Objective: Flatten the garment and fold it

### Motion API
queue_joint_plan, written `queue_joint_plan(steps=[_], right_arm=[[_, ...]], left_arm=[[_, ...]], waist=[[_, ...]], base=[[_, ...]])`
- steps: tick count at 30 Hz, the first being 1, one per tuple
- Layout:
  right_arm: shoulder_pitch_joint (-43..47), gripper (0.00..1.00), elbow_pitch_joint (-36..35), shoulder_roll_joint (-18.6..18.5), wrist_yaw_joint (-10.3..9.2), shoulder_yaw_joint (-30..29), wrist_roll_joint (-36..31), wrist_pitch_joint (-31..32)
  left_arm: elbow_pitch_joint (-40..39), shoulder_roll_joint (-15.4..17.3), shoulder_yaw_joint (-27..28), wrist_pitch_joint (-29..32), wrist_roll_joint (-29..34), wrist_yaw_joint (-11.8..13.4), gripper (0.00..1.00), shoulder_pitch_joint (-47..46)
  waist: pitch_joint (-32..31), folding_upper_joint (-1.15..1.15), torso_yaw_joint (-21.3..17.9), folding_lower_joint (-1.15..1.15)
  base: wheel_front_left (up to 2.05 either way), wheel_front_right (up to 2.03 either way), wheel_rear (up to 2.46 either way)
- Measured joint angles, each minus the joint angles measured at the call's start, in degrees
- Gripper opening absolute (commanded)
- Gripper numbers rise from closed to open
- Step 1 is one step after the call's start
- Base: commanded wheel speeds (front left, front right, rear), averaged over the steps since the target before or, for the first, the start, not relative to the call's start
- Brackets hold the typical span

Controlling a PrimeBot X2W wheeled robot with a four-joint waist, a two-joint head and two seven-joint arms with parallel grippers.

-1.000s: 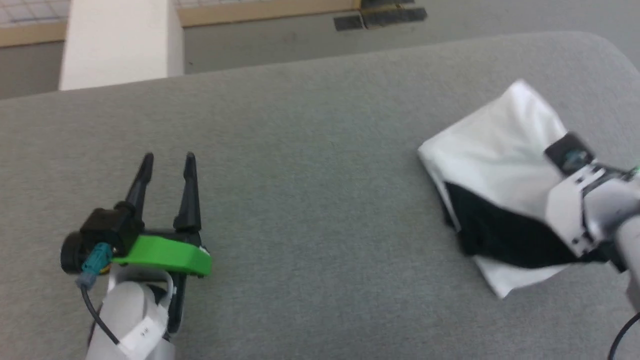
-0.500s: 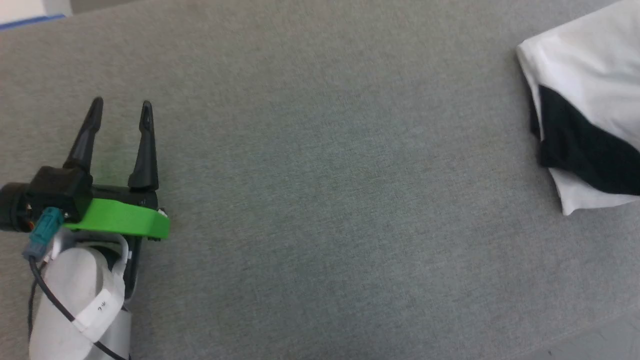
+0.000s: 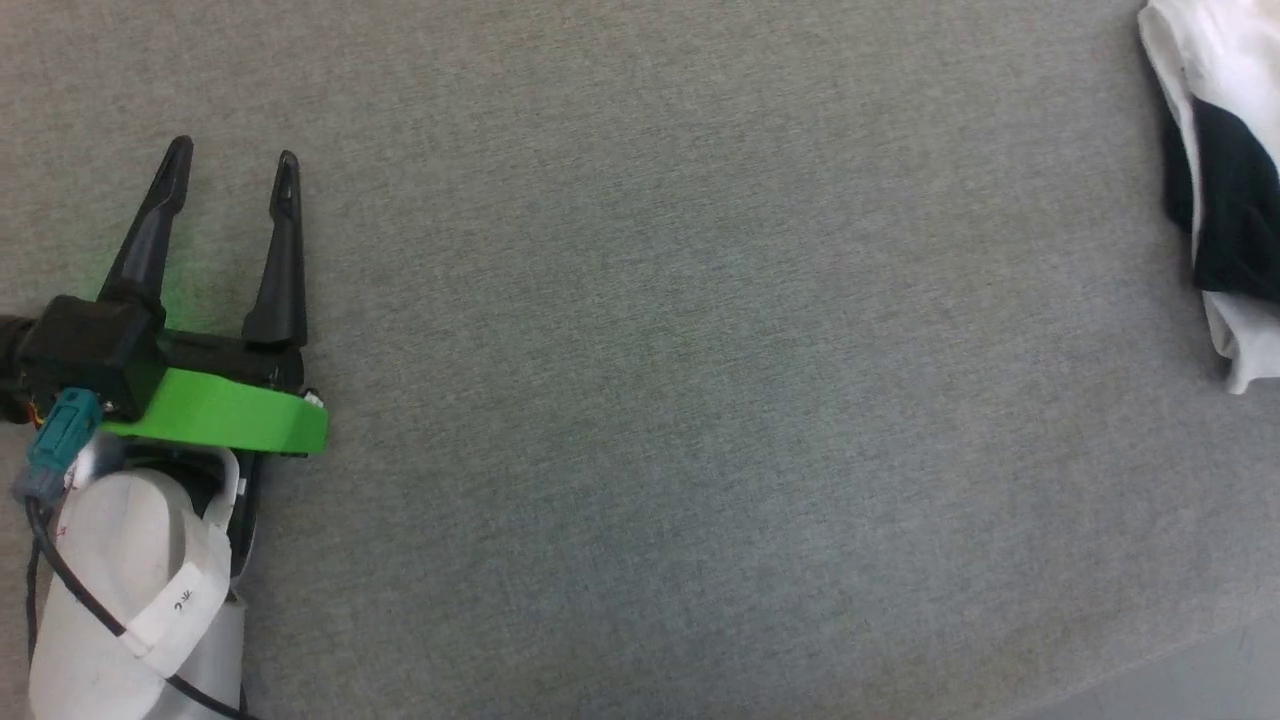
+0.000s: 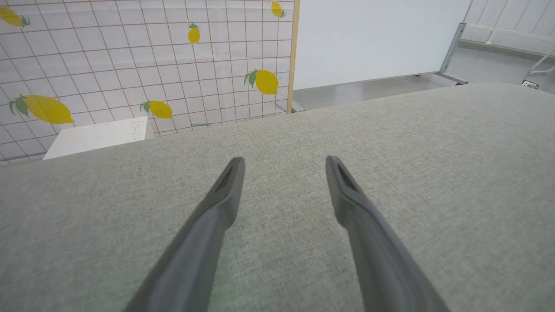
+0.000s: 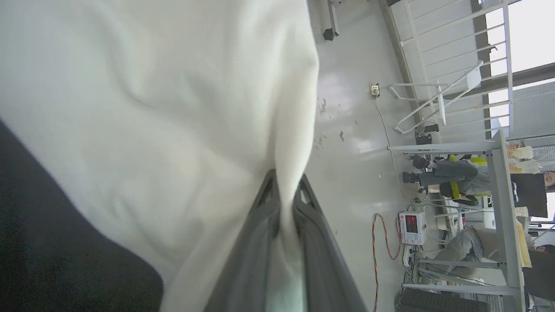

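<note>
Left gripper (image 3: 233, 152) released, fingers spread, empty, above grey padded surface (image 3: 700, 350), well apart from shirt (image 3: 1230, 190). Right gripper (image 5: 287, 175) clenched on shirt's white fabric.

Wall (image 4: 130, 65): was white squares with yellow lemons (image 4: 266, 82).
Floor (image 5: 347, 86): was grey and shiny.
Window (image 5: 527, 39): was bright with daylight.
Grey top (image 3: 700, 400): was soft cloth.

Left gripper (image 3: 233, 152) hangs over the surface (image 3: 650, 350) at the near left, and the garment (image 3: 1215, 120) is way off at the far right edge, well apart. One fold sits between the right gripper (image 5: 284, 184) fingers. Box (image 4: 95, 136) behind the surface, left side.
</note>
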Motion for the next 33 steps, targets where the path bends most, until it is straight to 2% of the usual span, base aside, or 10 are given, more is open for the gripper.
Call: queue_joint_plan(steps=[1, 2, 9, 16, 27, 33], right_arm=[[-0.1, 0.71, 0.4, 0.1, 0.00, -0.4, -0.6, -0.5], [-0.1, 1.00, 0.6, 0.4, 0.00, -1.0, -1.0, -0.7], [0.5, 1.00, 0.7, 0.4, 0.00, -1.7, -3.0, -6.3], [5.8, 1.00, -0.9, 2.5, 0.00, -2.9, 3.1, -11.5], [23.0, 1.00, -15.7, 8.8, -0.01, 2.0, 18.7, -18.5], [33.0, 1.00, -26.1, 16.5, -0.01, 2.4, 22.1, -19.4]], left_arm=[[0.2, 0.0, -0.1, 0.0, 0.0, 0.0, 1.00, 0.1], [0.5, -0.1, -0.2, -0.1, -0.1, 0.0, 1.00, 0.1], [5.1, -2.0, -1.4, -2.4, -1.0, 0.5, 1.00, 1.9], [11.4, -5.4, -3.0, -4.8, -2.0, 0.6, 1.00, 6.1], [15.4, -8.8, -3.9, -5.9, -2.5, 2.2, 1.00, 10.9], [16.8, -9.9, -5.3, -6.0, -3.4, 2.3, 1.00, 12.6]], waist=[[-0.2, 0.00, 0.2, 0.00], [-0.5, 0.00, 0.4, 0.00], [-4.5, 0.00, 1.1, 0.00], [-11.8, 0.00, 2.8, -0.01], [-24.5, 0.00, 7.6, -0.01], [-29.1, 0.00, 12.1, -0.01]], base=[[0.00, 0.00, 0.00], [0.00, 0.00, 0.00], [0.00, 0.00, 0.00], [0.00, 0.00, 0.00], [0.00, 0.00, 0.00], [0.00, 0.00, 0.00]])
